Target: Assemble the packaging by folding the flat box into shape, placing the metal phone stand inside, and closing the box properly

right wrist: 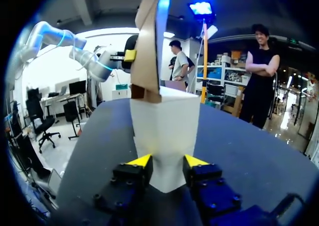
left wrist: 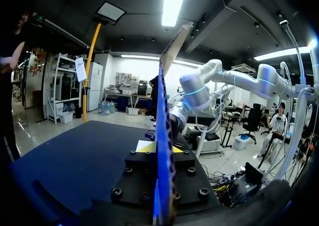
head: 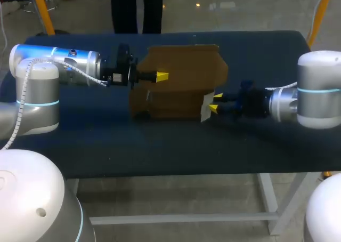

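The flat brown cardboard box (head: 181, 79) is held up over the middle of the table, between my two arms. My left gripper (head: 161, 77) is shut on its left part. In the left wrist view the box (left wrist: 164, 111) runs edge-on between the fingers of the left gripper (left wrist: 160, 149). My right gripper (head: 214, 103) is part open around a white folded part (head: 206, 107) at the box's lower right corner. In the right wrist view this white part (right wrist: 167, 126) sits between both yellow tips of the right gripper (right wrist: 167, 162), and the brown panel (right wrist: 147, 52) rises above it. No phone stand is in view.
The dark blue table (head: 160, 146) stretches under both arms, with its front edge near the robot's base. My left arm's gripper (right wrist: 127, 56) shows beyond the box in the right wrist view.
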